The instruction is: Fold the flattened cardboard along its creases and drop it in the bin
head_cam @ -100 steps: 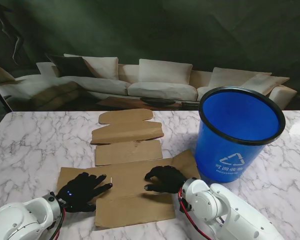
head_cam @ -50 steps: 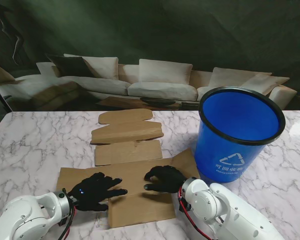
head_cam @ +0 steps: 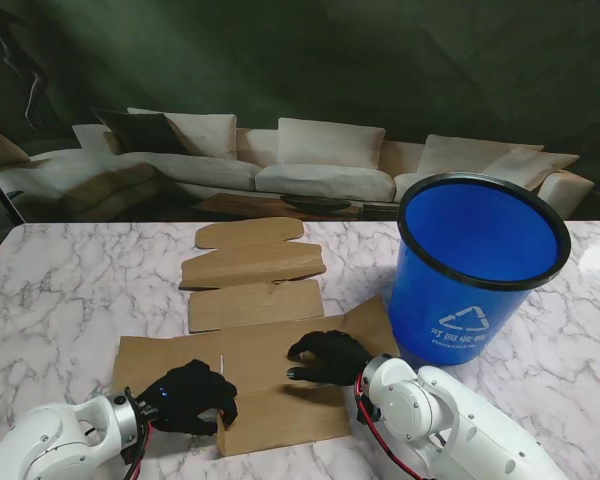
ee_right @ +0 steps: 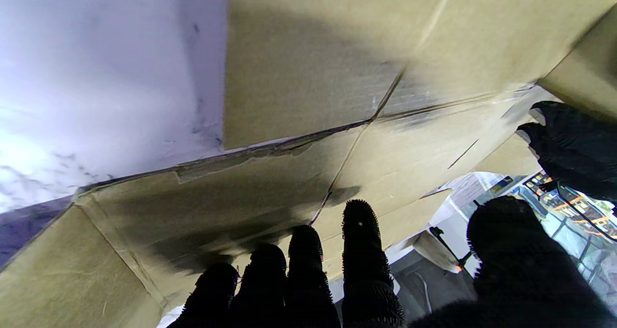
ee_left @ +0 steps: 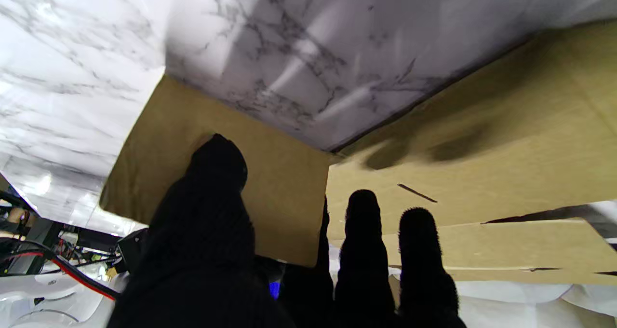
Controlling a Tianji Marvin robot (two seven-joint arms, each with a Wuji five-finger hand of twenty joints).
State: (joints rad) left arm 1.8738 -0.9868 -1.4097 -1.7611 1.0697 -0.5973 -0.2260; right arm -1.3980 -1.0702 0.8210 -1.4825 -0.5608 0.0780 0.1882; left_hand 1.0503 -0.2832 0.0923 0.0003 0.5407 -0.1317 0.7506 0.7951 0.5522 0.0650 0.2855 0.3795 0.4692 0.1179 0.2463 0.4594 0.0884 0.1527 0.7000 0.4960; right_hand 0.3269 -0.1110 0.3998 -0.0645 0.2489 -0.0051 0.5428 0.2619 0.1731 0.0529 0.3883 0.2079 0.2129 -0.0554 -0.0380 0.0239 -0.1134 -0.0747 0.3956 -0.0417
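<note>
One flattened cardboard sheet with several flaps. One blue bin. Two black-gloved hands: left hand, right hand. One marble table. One sofa behind.

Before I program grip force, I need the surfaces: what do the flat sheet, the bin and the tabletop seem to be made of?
Sheet: brown matte cardboard, with creases and a torn edge. Bin: likely blue plastic, smooth, slightly glossy, with a dark rim. Tabletop: white with grey veins and glare; marble or a marble-look laminate.
</note>
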